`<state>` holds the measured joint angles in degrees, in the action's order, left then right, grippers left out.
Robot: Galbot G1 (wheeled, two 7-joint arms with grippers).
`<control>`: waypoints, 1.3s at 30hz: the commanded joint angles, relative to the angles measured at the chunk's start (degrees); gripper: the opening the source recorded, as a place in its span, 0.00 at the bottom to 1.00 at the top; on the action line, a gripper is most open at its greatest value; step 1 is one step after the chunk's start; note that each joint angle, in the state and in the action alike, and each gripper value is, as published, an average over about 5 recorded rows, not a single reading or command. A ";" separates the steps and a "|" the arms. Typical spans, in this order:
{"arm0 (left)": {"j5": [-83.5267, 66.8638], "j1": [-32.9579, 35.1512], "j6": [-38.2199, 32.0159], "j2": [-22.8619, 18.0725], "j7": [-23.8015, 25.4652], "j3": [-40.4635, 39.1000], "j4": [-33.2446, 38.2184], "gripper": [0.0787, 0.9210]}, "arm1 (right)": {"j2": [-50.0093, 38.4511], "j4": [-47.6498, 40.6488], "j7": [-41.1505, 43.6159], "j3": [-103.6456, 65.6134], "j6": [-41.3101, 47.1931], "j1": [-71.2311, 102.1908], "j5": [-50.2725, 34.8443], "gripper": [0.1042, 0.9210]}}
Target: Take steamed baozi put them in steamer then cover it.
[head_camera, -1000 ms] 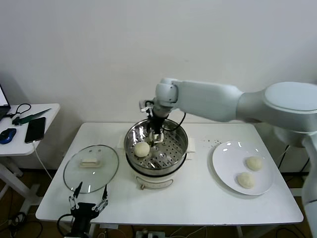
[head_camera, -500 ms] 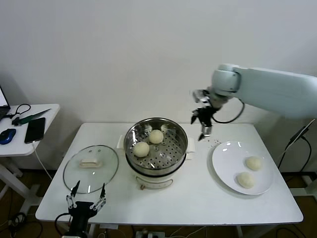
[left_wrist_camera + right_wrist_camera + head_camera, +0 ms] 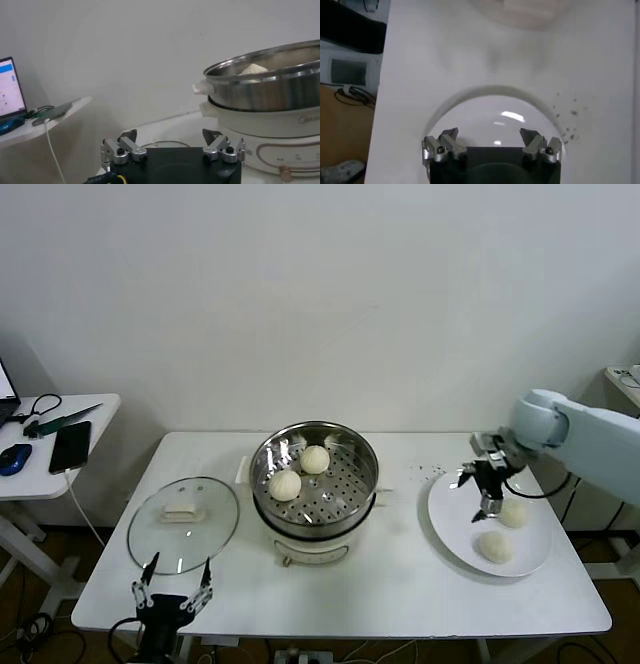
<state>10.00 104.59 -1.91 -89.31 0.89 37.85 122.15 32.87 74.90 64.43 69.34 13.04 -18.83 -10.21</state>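
The steamer (image 3: 366,456), a shiny perforated basket on a cream pot base, stands mid-table with two steamed baozi (image 3: 285,485) (image 3: 315,459) inside. Two more baozi (image 3: 513,513) (image 3: 494,547) lie on the white plate (image 3: 452,519) at the right. My right gripper (image 3: 476,496) hangs open and empty just above the plate's near-left part, beside the upper bun; its wrist view shows bare plate (image 3: 490,112) beyond the gripper (image 3: 490,136). The glass cover (image 3: 183,524) lies flat left of the steamer. My left gripper (image 3: 170,586) (image 3: 171,136) is parked open at the table's front edge, facing the wall.
A small side table (image 3: 95,409) at the left carries a phone (image 3: 71,446) and a mouse (image 3: 15,457); a laptop (image 3: 11,87) shows there too. Dark specks (image 3: 430,471) dot the tabletop between steamer and plate. A wall rises behind the table.
The right gripper left a second baozi in the steamer, swung right and came down over the plate. The left gripper has stayed put.
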 commanded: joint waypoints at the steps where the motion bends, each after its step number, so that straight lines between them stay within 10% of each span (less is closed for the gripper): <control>1: 0.20 0.32 0.07 -0.08 -0.03 0.20 -0.05 0.88 | -4.48 -3.72 0.42 -10.98 -1.82 15.19 10.26 0.88; 24: 1.76 0.98 -0.35 -0.71 -0.08 -0.23 -1.71 0.88 | 2.09 -9.81 -0.65 -15.53 -3.94 20.38 12.71 0.88; 39: 1.73 1.38 -0.74 -0.60 -0.12 -0.23 -1.73 0.88 | 2.48 -10.15 0.15 -8.91 -8.75 9.97 10.59 0.70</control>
<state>11.62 105.90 -2.57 -89.95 0.75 37.66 120.48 34.85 65.08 64.49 57.33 7.22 -3.39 0.91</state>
